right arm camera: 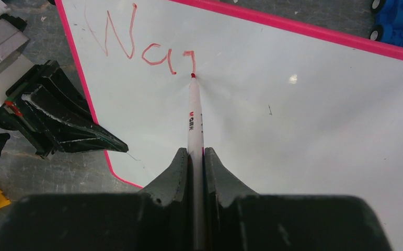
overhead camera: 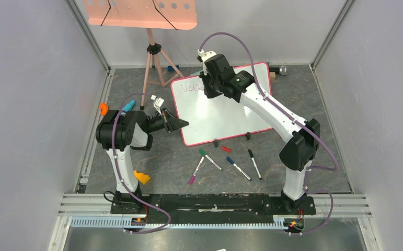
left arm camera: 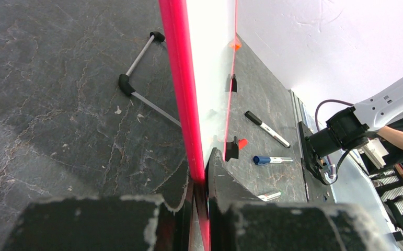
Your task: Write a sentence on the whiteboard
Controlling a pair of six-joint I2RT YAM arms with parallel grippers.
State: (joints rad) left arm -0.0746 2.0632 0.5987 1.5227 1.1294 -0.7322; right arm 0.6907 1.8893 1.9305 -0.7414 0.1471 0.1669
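Whiteboard (overhead camera: 225, 117) sat centre frame on tabletop (overhead camera: 178, 157). Left fingers (left arm camera: 228, 180) clamped its pink left rim. Right fingers (right arm camera: 215, 167) closed on red marker (right arm camera: 194, 120), tip touching board at end of red letters (right arm camera: 147, 49) "Na" and a further stroke. Likely risks: marker slipping in pinch, excess pressure shifting board, stroke smearing.

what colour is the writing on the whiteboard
Red: thin strokes of the sentence on the whiteboard, clearest in the right wrist view.
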